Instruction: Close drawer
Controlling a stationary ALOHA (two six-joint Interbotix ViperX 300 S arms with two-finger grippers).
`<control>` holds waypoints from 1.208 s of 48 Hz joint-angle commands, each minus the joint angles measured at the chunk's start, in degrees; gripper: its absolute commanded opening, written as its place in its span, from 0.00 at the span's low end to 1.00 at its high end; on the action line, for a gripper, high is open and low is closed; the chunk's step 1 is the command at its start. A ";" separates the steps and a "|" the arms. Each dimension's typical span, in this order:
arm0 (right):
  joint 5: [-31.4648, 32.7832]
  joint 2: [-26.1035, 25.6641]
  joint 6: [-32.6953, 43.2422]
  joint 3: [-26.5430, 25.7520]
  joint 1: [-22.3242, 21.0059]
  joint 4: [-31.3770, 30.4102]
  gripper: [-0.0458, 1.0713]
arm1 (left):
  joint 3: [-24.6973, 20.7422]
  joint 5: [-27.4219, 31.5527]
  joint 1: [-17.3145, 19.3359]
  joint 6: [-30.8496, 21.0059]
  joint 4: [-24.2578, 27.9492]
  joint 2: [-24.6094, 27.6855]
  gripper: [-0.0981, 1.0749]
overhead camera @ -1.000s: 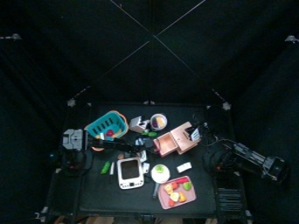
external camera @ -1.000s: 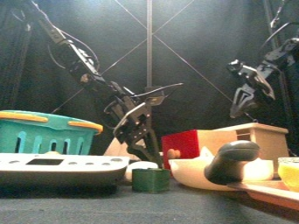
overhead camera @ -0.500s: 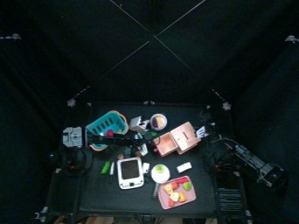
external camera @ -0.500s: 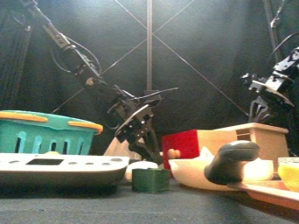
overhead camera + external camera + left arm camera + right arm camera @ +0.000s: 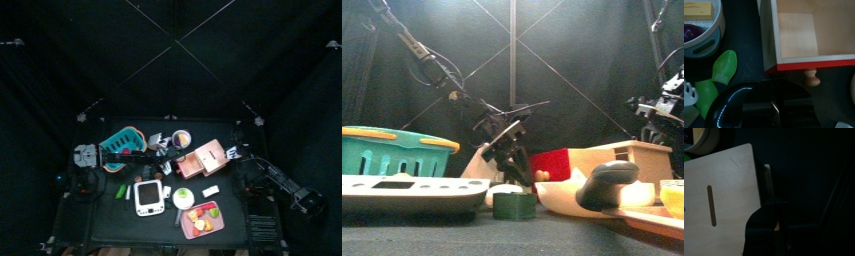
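Observation:
The drawer (image 5: 203, 157) is a tan wooden unit near the table's middle, with its sliding compartment pulled out. In the left wrist view the compartment (image 5: 804, 35) is empty, with a red front (image 5: 814, 63) and a wooden knob (image 5: 811, 77). My left gripper (image 5: 508, 160) hangs open just in front of that red front (image 5: 549, 165), holding nothing. My right gripper (image 5: 774, 210) is shut and sits close to the unit's plain tan side panel (image 5: 724, 203), at the right of the unit (image 5: 633, 155).
A teal basket (image 5: 120, 142) stands at the back left, with a bowl (image 5: 181, 138) behind the drawer. A white device (image 5: 147, 197), a green block (image 5: 513, 205) and a black object (image 5: 609, 185) lie in front. A pink tray (image 5: 202, 219) of fruit is front right.
My right arm has come down and swung out to the right, away from the drawer unit. The left gripper has edged slightly closer to the red drawer front, still open.

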 commanded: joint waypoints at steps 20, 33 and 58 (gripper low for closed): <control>-2.81 0.97 -0.18 -0.62 1.05 0.53 0.08 | -2.20 -0.35 -0.09 0.26 0.09 -0.79 0.44; -3.52 4.04 -0.18 -0.53 3.43 0.53 0.08 | -2.46 -0.35 -0.35 0.26 0.18 -0.35 0.44; -5.27 4.66 -0.18 -0.53 4.22 0.53 0.08 | 0.79 0.88 -1.49 0.18 0.62 -3.60 0.44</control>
